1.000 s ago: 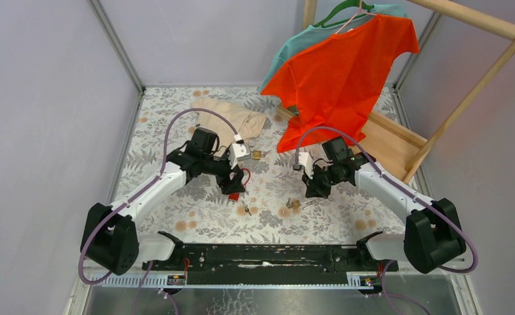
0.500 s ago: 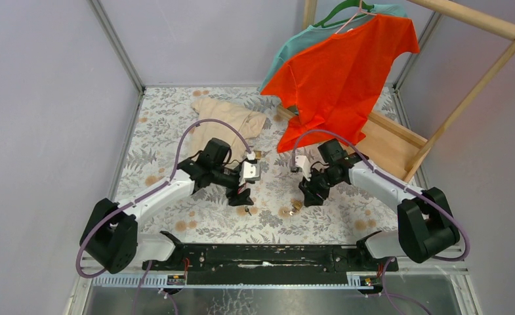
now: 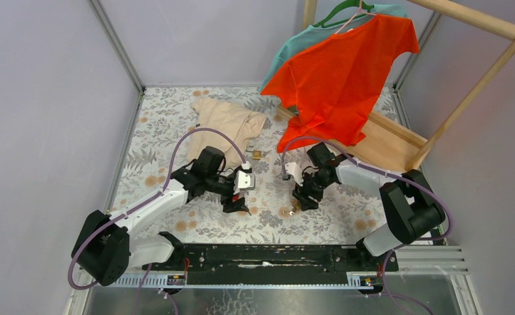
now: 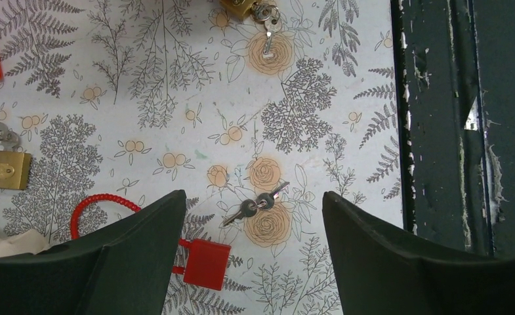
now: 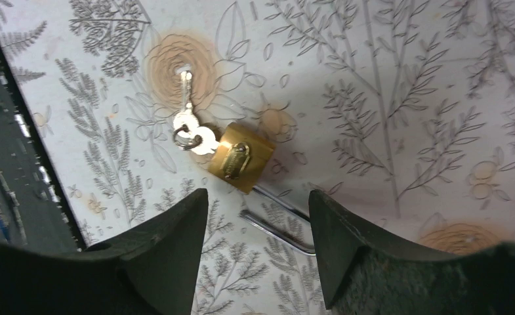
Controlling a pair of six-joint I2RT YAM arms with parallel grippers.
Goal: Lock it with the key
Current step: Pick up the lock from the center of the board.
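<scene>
The right gripper (image 5: 258, 259) stands with its jaws partly apart and grips nothing. The steel shackle (image 5: 277, 220) of a brass padlock (image 5: 243, 157) lies on the table (image 3: 156, 157) in the gap between its fingers, and no contact with either shows. The padlock's body sits just ahead of the fingertips, with ringed keys (image 5: 190, 131) against it. From above, the right arm folds in from its near-right base, wrist tipped down over this padlock near the table's middle.

The left gripper (image 4: 251, 262) has its jaws wide and empty. On the floral surface between its fingers lie two dark-headed keys (image 4: 254, 207). A red padlock (image 4: 205, 262) with a coiled red shackle sits just beside the finger at the left of the wrist view. A second brass padlock (image 4: 4, 169) lies at that view's left edge. The left arm reaches diagonally from its near-left base, gripper pointing down, near the right gripper but apart from it.
</scene>
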